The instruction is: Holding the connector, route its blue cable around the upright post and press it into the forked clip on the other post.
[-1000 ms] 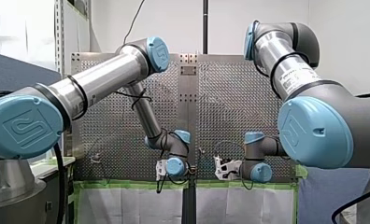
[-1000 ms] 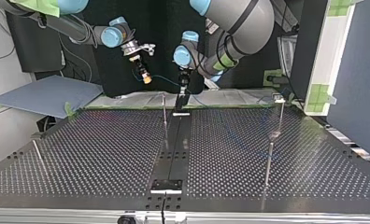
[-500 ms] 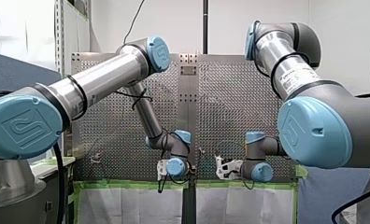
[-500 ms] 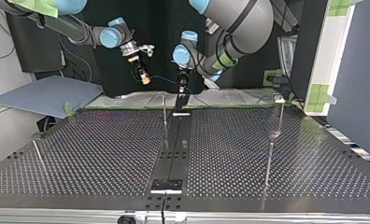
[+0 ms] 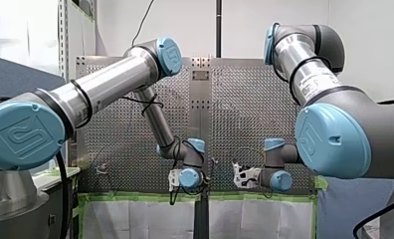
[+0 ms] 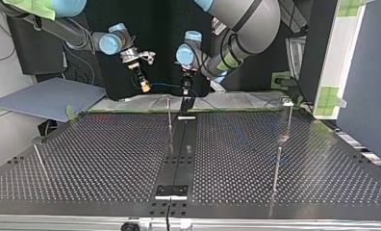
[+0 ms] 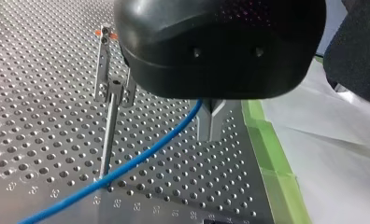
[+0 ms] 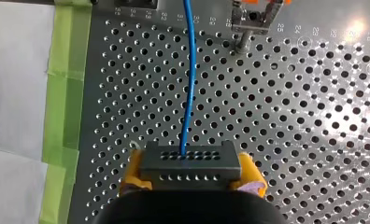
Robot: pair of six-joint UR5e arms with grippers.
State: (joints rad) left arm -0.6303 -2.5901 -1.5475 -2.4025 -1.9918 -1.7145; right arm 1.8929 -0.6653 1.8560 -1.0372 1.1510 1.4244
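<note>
My right hand (image 8: pixel 191 173) is clamped on the connector (image 8: pixel 190 159). Its yellow pads (image 8: pixel 133 171) press on the two short ends of the black block, which lies across the hand and turns its rows of small holes to the wrist camera. The blue cable (image 8: pixel 188 79) leaves the middle of the connector and runs straight ahead over the perforated table (image 8: pixel 314 116). Further ahead it passes just beside a metal clip (image 8: pixel 254 16) with orange parts. The cable lies beside this clip, not in it. A strip of green tape (image 8: pixel 65 93) borders the table next to the hand.

In the top view the right hand hangs in the air behind the far edge of the table. The cable goes from it almost level to my left hand (image 6: pixel 185 98), which points downward over that same edge.

In the left wrist view the metal fingers (image 7: pixel 210 123) of the left hand stand together, with the tips meeting. The cable enters between them near their roots. It seems to be pinched there, but the black body of the hand covers the place of contact. From the fingers the cable slopes down toward the table and crosses in front of the foot of a thin upright post (image 7: pixel 109 135).
</note>
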